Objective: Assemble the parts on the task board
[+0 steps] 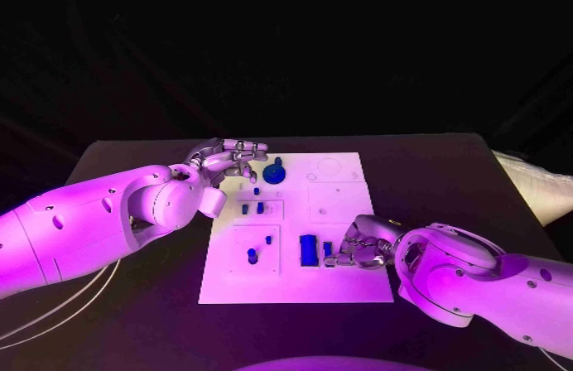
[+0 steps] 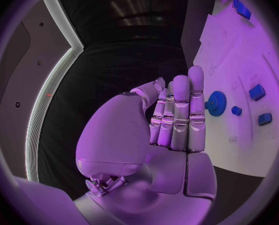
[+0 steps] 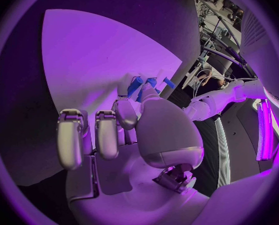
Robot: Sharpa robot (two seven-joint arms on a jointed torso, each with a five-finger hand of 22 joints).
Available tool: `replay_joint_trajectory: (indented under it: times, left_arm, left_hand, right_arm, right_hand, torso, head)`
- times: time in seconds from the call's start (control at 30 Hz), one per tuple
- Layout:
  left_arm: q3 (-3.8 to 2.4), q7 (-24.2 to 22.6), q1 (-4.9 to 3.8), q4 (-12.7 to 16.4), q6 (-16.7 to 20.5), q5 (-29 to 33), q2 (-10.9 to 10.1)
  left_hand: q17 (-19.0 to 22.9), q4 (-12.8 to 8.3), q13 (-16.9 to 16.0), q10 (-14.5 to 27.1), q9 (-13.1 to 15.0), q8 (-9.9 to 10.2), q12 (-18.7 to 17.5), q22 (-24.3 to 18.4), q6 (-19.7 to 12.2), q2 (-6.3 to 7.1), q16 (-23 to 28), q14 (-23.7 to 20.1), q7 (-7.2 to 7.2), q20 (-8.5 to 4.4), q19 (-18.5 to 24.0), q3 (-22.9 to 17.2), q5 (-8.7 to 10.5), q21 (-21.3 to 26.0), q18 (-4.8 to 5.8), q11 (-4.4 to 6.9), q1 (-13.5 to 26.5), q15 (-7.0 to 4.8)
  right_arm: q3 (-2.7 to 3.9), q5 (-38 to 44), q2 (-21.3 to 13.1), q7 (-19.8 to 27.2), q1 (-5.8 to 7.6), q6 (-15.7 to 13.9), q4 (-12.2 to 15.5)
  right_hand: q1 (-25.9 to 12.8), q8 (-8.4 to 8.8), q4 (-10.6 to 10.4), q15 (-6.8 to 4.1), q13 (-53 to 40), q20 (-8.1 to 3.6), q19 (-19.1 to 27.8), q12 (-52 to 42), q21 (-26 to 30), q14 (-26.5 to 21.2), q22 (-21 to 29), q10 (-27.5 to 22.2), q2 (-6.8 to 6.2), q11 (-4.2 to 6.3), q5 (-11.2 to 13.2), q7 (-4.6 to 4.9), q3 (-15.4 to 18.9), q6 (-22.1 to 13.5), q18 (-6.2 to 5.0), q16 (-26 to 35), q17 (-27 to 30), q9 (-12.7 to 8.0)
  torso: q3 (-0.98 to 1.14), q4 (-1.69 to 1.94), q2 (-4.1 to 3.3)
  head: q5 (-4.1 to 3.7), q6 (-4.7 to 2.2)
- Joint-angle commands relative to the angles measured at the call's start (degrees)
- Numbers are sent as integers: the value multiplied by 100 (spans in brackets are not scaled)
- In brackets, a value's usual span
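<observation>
The white task board (image 1: pixel 340 222) lies in the middle of the black table. A blue gear (image 1: pixel 275 172) sits at its far left part, with small blue parts (image 1: pixel 252 209) nearer along the left side. My left hand (image 1: pixel 229 157) hovers at the board's far left corner beside the gear (image 2: pixel 216 104); its fingers (image 2: pixel 180 115) are stretched out side by side and hold nothing. My right hand (image 1: pixel 358 248) is at the board's near right part, next to a long blue block (image 1: pixel 310 249). It pinches a small blue part (image 3: pixel 134 87) between thumb and a finger, with its other fingers (image 3: pixel 83 137) curled.
Empty recesses (image 1: pixel 334 170) mark the board's far right part. More small blue parts (image 2: pixel 257 91) stand in the board nearer than the gear. Black table (image 1: pixel 454 189) runs around the board on all sides.
</observation>
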State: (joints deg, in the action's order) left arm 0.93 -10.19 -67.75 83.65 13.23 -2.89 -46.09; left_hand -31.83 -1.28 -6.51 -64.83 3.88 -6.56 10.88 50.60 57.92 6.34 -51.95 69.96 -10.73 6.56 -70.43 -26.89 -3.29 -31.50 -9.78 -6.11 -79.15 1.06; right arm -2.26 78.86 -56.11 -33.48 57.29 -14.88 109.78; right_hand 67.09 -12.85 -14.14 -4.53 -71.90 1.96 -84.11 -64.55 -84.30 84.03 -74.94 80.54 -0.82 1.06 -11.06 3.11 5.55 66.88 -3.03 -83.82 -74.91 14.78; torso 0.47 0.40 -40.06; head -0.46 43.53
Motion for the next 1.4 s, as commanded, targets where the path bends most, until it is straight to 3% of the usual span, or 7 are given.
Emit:
replay_joint_trajectory:
  times: [0.03, 0.5, 0.7, 0.9, 1.03, 1.17, 1.4]
  left_arm:
    - [-3, -5, 1, 3, -115, -24, 13]
    - [-2, 9, 1, -5, -125, -55, 20]
    - [-1, 13, 1, -4, -121, -62, 15]
    - [1, 15, 1, -8, -115, -63, 12]
    - [3, 16, 2, -10, -115, -64, 13]
    - [3, 18, 2, -12, -116, -64, 15]
    - [6, -1, 16, -25, -99, -64, 15]
  left_hand:
    - [9, -43, 3, 39, -3, -18, 35, -6, -30, 3, -19, -40, 4, -1, -16, -11, -19, 36, -67, -3, -43, -7]
    - [9, -43, 3, 39, -3, -18, 35, -6, -30, 3, -19, -40, 4, -1, -16, -11, -19, 36, -67, -3, -43, -7]
    - [9, -43, 3, 39, -3, -18, 35, -6, -30, 3, -19, -40, 4, -1, -16, -11, -19, 36, -67, -3, -43, -7]
    - [9, -43, 3, 39, -3, -18, 35, -6, -30, 3, -19, -40, 4, -1, -16, -11, -19, 36, -67, -3, -43, -7]
    - [9, -43, 3, 39, -3, -18, 35, -6, -30, 3, -19, -40, 4, -1, -16, -11, -19, 36, -67, -3, -43, -7]
    - [9, -43, 3, 39, -3, -18, 35, -6, -30, 3, -19, -40, 4, -1, -16, -11, -19, 36, -67, -3, -43, -7]
    - [9, -43, 3, 39, -3, -18, 35, -6, -30, 3, -19, -40, 4, -1, -16, -11, -19, 36, -67, -3, -43, -7]
  right_arm:
    - [-1, 100, -21, 158, -9, 171, -2]
    - [-1, 138, 42, 124, -11, 243, -113]
    - [-2, 224, 127, 84, -60, 264, -232]
    - [-2, 257, 147, 85, -80, 158, -285]
    - [-2, 234, 146, 142, -84, 82, -278]
    - [-1, 139, 118, 297, -85, -16, -234]
    - [32, -519, -42, 1011, -14, -432, -127]
  right_hand:
    - [107, -21, 43, -19, 7, -35, -144, 39, 8, 438, -634, -9, 14, -1, 42, 7, 28, -34, 88, 10, -723, 8]
    - [310, -34, 133, -19, -8, -33, -146, 41, 8, 440, -639, -5, 128, -2, 33, 9, 43, -44, 88, 5, -732, 20]
    - [590, -44, 301, -26, -18, -37, -151, 48, 2, 441, -650, -3, 185, 7, 45, 1, 30, -54, 91, 3, -736, 29]
    - [565, -49, 272, -24, -27, -38, -153, 42, 1, 443, -652, 4, 241, 3, 57, 7, 51, -50, 91, -2, -742, 32]
    - [457, -50, 191, -17, -23, -33, -153, 57, 3, 442, -652, 4, 257, -5, 51, 15, 143, -55, 91, 1, -740, 33]
    - [334, -50, 93, -12, -14, -28, -146, 82, 13, 439, -639, -2, 231, -10, 29, 19, 274, -67, 88, 13, -726, 34]
    - [272, -2, -1, 11, 189, -19, -31, 417, 167, 394, -425, -160, 147, -43, -58, 58, 475, -187, 35, 172, -543, 20]
  torso:
    - [-1, 0, -2]
    - [-6, 5, -2]
    - [5, 14, -8]
    - [-4, 6, 0]
    - [0, 1, -4]
    - [4, 3, -4]
    - [-6, 15, 11]
  head:
    - [-1, -1]
    - [-12, 13]
    - [13, 44]
    - [19, 42]
    - [28, 38]
    - [20, 43]
    - [24, 17]
